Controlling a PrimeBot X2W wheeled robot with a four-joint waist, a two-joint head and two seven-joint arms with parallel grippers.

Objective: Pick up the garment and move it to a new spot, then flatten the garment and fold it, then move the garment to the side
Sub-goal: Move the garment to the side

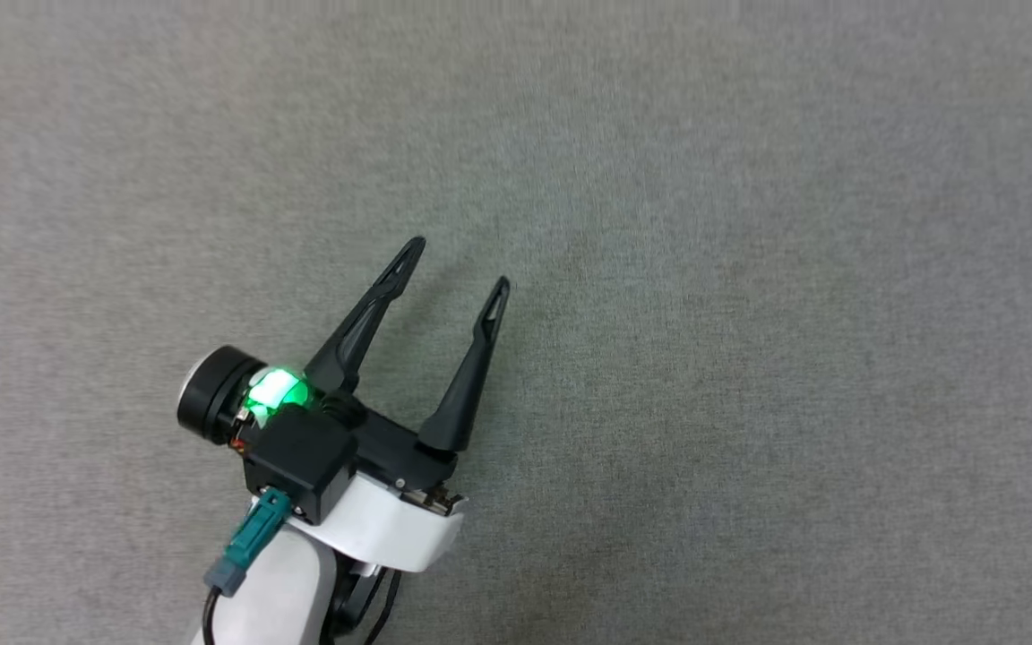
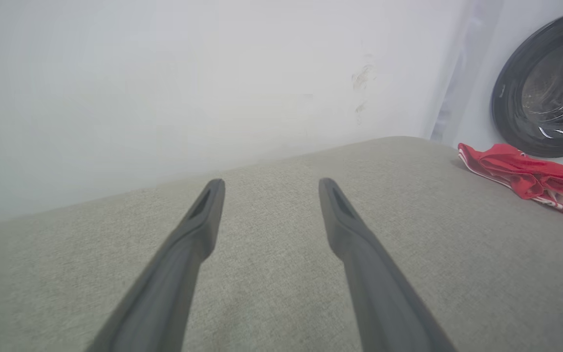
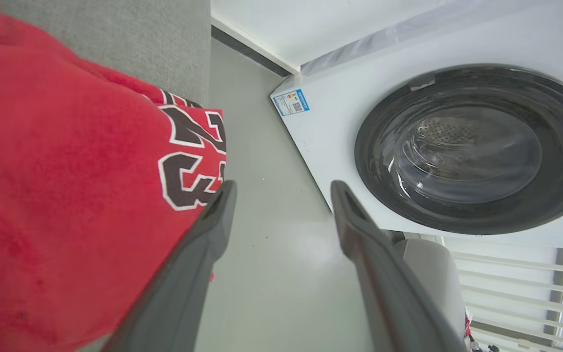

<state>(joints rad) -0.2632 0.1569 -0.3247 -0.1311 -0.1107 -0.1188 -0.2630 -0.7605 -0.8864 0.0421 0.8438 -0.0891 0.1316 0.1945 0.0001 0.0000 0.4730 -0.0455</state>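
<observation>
Left hand (image 1: 458, 263) spread over the counter (image 1: 749, 269), right hand (image 3: 284, 188) spread, empty, just beside the red shirt (image 3: 66, 171) bunched at the edge. Looks set aside, nearly finished.

Grey woven fabric surface (image 1: 749, 269) mostly free.
Crumpled red jersey garment (image 2: 530, 178) at its edge, beside white front-load washing machine (image 3: 340, 112); floor strip (image 3: 262, 171) between.

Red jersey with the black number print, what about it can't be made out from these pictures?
Right wrist view: the red jersey with black white-outlined print runs off the left and bottom edges, so its whole shape is unseen.
Same view: the print is cut short at the cloth's edge and by a finger of the right gripper.
Left wrist view: the jersey is cut off by the right edge, small and crumpled.
</observation>
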